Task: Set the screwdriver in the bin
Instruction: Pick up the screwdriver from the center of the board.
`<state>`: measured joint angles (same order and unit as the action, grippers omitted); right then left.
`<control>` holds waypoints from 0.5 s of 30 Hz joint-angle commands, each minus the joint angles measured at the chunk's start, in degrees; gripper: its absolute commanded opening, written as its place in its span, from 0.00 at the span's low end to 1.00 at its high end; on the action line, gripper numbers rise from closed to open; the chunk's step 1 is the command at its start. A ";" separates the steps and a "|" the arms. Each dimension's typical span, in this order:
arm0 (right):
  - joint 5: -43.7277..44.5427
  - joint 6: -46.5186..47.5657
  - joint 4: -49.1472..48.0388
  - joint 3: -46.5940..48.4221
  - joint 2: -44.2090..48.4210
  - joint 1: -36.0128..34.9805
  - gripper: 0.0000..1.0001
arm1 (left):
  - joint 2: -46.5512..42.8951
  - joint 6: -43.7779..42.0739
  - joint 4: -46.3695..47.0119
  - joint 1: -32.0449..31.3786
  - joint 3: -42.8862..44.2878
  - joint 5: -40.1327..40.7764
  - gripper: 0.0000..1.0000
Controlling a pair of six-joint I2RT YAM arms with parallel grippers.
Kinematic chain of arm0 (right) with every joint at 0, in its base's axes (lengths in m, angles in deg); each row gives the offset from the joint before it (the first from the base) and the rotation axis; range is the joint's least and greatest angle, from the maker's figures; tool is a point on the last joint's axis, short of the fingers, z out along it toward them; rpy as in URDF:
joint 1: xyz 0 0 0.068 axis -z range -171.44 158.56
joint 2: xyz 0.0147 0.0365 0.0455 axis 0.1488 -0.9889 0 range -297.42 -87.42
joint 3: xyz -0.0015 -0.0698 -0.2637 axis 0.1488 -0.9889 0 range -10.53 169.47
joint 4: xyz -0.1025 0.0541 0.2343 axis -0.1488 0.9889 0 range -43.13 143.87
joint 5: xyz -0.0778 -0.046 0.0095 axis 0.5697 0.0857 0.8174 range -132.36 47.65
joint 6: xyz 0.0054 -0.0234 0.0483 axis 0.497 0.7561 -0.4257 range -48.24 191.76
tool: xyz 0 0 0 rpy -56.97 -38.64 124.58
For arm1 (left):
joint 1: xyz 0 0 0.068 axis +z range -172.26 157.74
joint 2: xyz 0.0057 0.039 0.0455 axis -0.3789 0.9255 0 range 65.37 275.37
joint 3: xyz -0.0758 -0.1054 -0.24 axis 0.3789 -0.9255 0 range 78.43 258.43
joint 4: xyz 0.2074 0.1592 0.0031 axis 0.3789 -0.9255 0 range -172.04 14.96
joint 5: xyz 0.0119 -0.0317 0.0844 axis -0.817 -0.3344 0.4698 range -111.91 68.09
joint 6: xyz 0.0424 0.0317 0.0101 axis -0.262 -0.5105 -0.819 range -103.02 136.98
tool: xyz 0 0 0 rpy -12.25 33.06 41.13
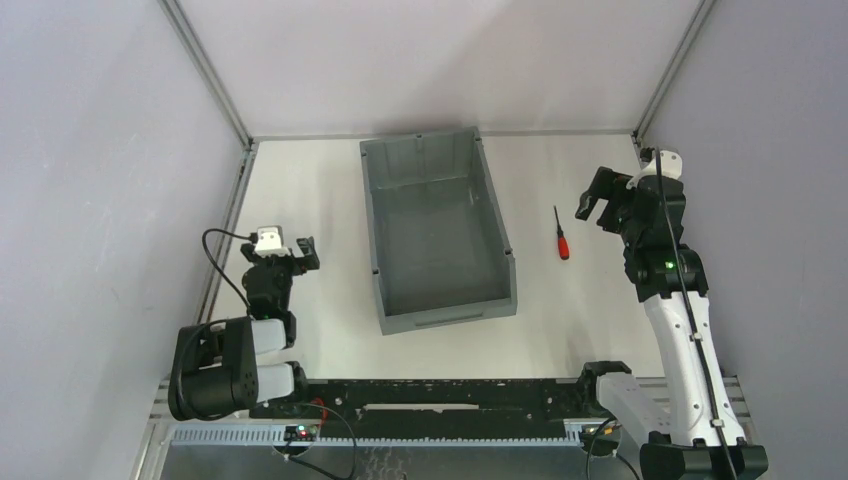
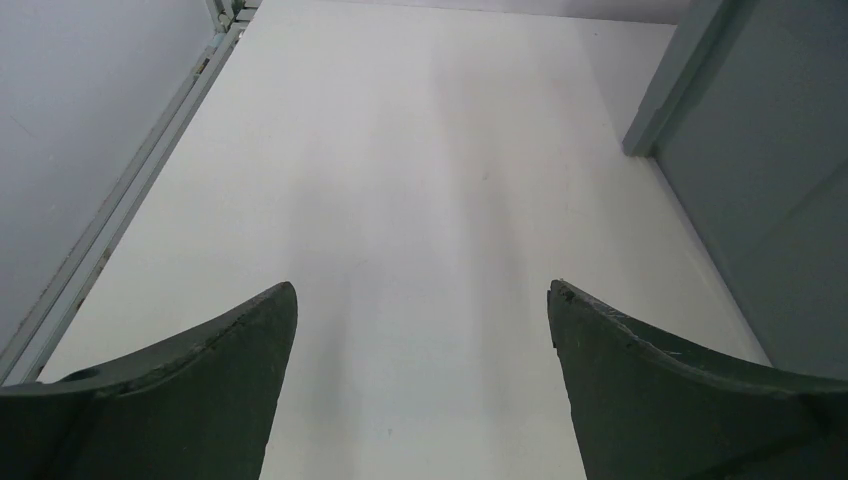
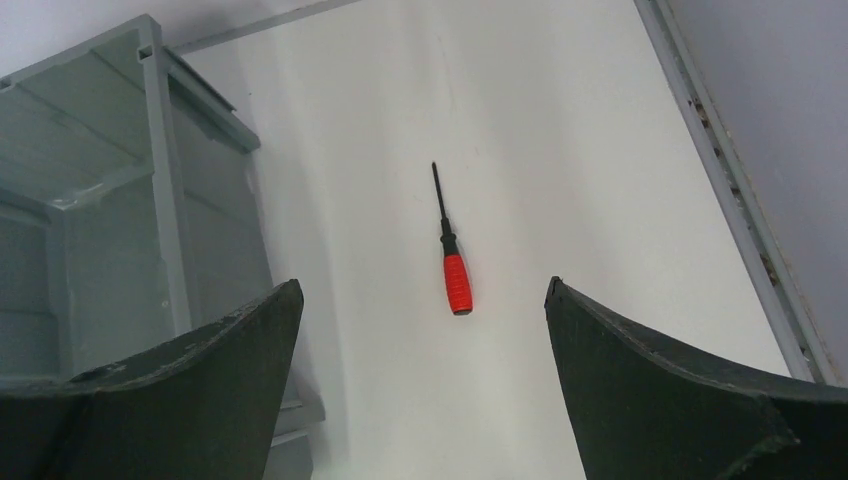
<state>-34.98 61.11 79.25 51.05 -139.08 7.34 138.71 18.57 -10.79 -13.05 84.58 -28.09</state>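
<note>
While screwdriver [image 3: 455,275] lies right of bin [image 1: 450,312], right gripper [image 3: 421,285] hovers spread, empty; left gripper [image 2: 421,288] likewise, left of bin. Tool likely light, rigid: pinch red handle.

Item 1: white table top [image 1: 310,180], matte and flat, spread beneath me.
Item 2: plain grey enclosure: left wall [image 1: 100,150], far wall [image 1: 440,60], right wall [image 1: 790,120].
Item 3: slanting metal uprights rising from the far corners: left post [image 1: 205,70], right post [image 1: 675,70].
Item 4: left edge rail [image 2: 120,200] and right edge rail [image 3: 735,200], metal, along the table's sides.
Item 5: black mounting bar [image 1: 440,395] across my near edge. Just in front of it is a ribbed grey strip [image 1: 450,435] carrying a small board [image 1: 303,432] with a red and a green light.
</note>
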 commanded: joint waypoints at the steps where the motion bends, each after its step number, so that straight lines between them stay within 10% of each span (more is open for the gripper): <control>1: -1.54 0.77 -0.96 1.17 0.95 0.07 1.00 | -0.96 0.40 2.28 -0.29 2.15 0.00 1.00; 15: -5.49 3.56 0.19 5.46 1.05 0.12 1.00 | -0.92 0.36 2.25 -0.25 2.11 0.01 1.00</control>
<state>-38.15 62.20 79.45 51.92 -138.64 7.34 138.71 18.57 -10.79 -13.05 84.56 -28.09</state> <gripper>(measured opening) 0.993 0.996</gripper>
